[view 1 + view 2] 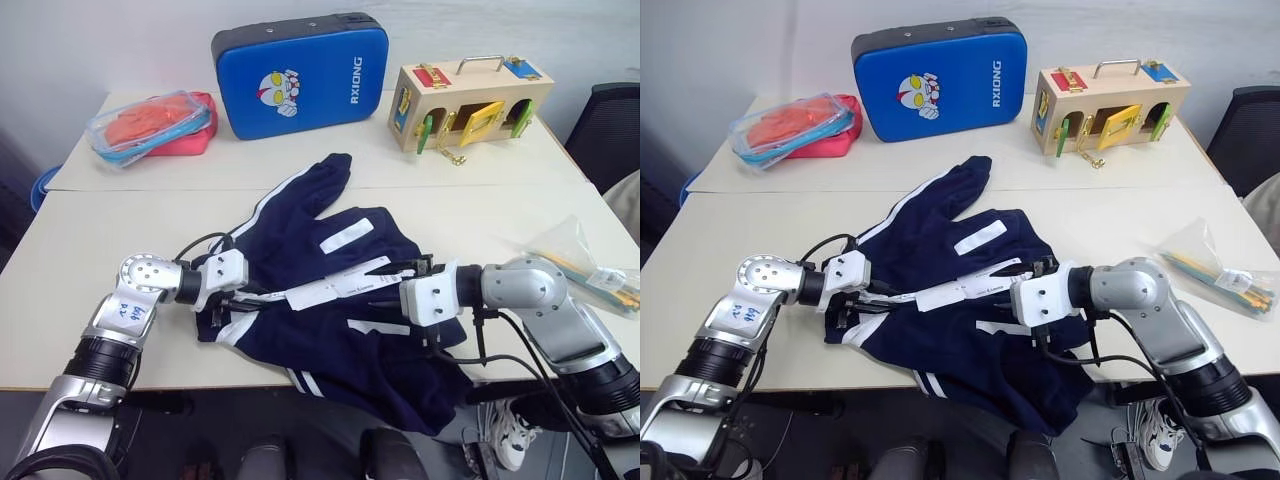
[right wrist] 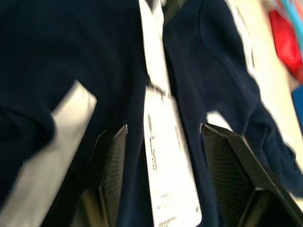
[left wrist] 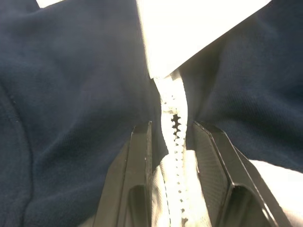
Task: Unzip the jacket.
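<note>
Both forearms reached inward at low height, the left pincer (image 3: 171,142) pointing right and slightly down with fingers narrowly parted around something pinched, the right pincer (image 2: 163,142) pointing left, its fingers spread wide, gripping nothing.

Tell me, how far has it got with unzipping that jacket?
Partly done, it seems. In the left wrist view the white zipper teeth have parted a little. The left gripper is clamped on the zipper's end, while the right gripper hangs open over the paper hang tag, holding nothing. The jacket lies closed along most of its front, so most of the unzipping remains.
</note>
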Motion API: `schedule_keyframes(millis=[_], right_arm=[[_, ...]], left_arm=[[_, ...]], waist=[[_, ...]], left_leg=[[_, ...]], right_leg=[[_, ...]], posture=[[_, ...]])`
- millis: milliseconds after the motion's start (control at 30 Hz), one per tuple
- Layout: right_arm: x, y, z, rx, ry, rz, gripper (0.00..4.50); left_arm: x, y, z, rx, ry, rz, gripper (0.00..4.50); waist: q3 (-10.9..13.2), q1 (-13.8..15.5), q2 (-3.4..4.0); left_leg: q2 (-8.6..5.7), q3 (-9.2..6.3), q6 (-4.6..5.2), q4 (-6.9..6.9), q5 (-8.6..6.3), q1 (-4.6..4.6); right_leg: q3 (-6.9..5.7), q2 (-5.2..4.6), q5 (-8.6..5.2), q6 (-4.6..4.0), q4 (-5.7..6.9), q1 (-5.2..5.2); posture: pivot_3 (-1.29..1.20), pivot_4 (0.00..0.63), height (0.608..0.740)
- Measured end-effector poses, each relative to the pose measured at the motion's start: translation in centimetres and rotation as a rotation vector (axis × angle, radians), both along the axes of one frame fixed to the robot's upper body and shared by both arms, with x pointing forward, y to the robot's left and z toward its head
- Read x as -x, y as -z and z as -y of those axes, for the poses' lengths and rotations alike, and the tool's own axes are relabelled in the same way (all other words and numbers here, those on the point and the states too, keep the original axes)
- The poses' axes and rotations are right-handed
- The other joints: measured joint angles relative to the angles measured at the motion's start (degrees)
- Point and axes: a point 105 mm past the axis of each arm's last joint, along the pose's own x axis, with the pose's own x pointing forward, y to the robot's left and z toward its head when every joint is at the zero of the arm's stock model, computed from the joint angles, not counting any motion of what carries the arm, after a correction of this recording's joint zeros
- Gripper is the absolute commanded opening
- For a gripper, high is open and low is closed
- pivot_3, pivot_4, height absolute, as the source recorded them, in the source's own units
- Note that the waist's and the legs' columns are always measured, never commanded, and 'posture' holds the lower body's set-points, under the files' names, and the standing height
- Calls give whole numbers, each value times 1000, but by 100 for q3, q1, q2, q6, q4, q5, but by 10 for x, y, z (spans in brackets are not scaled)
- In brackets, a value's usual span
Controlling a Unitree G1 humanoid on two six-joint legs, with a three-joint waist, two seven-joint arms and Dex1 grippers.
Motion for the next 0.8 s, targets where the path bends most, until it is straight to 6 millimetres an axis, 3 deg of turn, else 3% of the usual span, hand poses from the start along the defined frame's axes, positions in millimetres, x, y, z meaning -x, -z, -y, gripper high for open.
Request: schedule_keyframes(millis=[100,267,500,600,733,800], right_arm=[[-16,-3,11,37,41,60,2627],[-49,-10,50,213,87,208,2627],[-53,12,66,351,-30,249,2627],[-51,9,58,291,-49,249,2627],[-41,6,21,152,-137,269,2627],[-36,9,15,141,-160,266,2627]], left_arm=[[7,-14,4,7,33,2,1302],[7,-31,3,21,25,38,1302],[7,-30,4,30,13,37,1302],[11,-29,6,34,18,33,1302],[10,-29,6,40,11,34,1302],[10,-29,6,41,8,36,1302]], waist=[[6,-14,-10],[12,-24,-13],[18,-39,-22],[18,-40,-23],[21,-32,-27],[22,-15,-29]], left_leg=[[0,1,0,-10,0,-2],[-1,3,1,-23,0,-9],[1,7,-1,-34,1,-9],[4,0,-2,-34,2,-9],[5,-2,-4,-32,3,-8],[2,-4,-3,-30,3,-10]], right_leg=[[-1,1,0,0,-19,0],[-9,0,0,0,-38,0],[-12,1,0,1,-41,-4],[-12,3,0,0,-40,-4],[-11,4,0,1,-38,-3],[-11,2,0,0,-38,-2]], posture=[[0,150,740],[0,150,740],[0,150,740],[0,150,740],[0,150,740],[0,150,740]])
